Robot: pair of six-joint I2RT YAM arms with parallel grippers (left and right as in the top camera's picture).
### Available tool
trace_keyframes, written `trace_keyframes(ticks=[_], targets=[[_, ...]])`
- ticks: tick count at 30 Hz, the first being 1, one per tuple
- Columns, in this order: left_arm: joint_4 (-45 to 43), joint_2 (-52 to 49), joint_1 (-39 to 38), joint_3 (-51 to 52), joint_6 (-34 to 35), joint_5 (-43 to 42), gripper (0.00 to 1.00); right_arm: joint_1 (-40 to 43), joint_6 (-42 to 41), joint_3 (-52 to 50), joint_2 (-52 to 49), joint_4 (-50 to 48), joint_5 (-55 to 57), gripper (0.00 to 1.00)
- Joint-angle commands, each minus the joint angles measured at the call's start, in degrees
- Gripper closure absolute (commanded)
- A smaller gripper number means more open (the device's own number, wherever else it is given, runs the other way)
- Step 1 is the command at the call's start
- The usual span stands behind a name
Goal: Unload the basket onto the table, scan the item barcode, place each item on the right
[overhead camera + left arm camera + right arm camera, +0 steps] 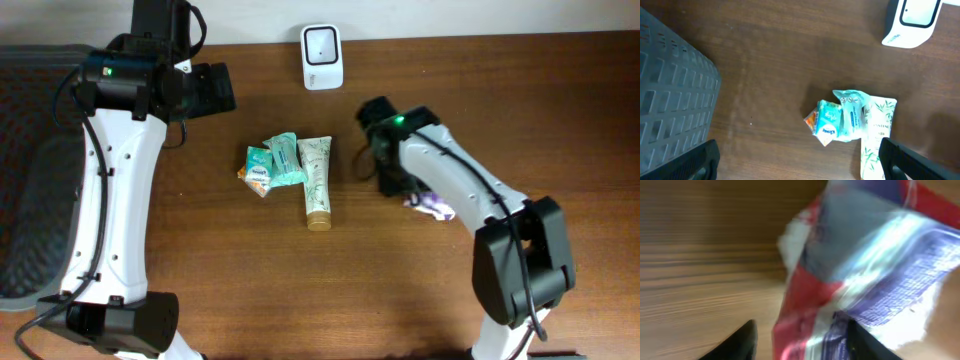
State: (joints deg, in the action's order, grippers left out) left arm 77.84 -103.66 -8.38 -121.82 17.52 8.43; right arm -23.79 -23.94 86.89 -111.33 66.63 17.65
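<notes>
A: Packet (865,270), red and purple: where is it?
B: In the air, right by the right hand (801,341). That hand is open, not pinching it. The left hand (805,160) is open and empty.
A: What next?
B: I think: pinch it, lift it, show its barcode to the white scanner (322,56).
A: Anything in the way?
B: The tube (318,180) and tissue packs (280,162) lie beside the path, not across it.

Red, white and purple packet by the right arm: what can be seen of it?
The red, white and purple crinkly plastic packet is glossy, with fine print on its purple part. It is in the air above the brown wooden table, partly hidden under the right arm. The right hand hangs open over its edge; contact is unclear.
</notes>
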Motion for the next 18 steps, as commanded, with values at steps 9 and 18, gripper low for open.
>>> trace_keyframes(ticks=[9,18], targets=[[-0.13,0.17,-0.22,-0.57,-0.68,0.42,0.01,-2.40,6.82,31.19,0.39,15.67,-15.47,0.01],[-0.13,0.15,-0.22,-0.57,-0.68,0.42,0.01,18.47,16.41,33.09,0.37,22.97,-17.97,0.01]])
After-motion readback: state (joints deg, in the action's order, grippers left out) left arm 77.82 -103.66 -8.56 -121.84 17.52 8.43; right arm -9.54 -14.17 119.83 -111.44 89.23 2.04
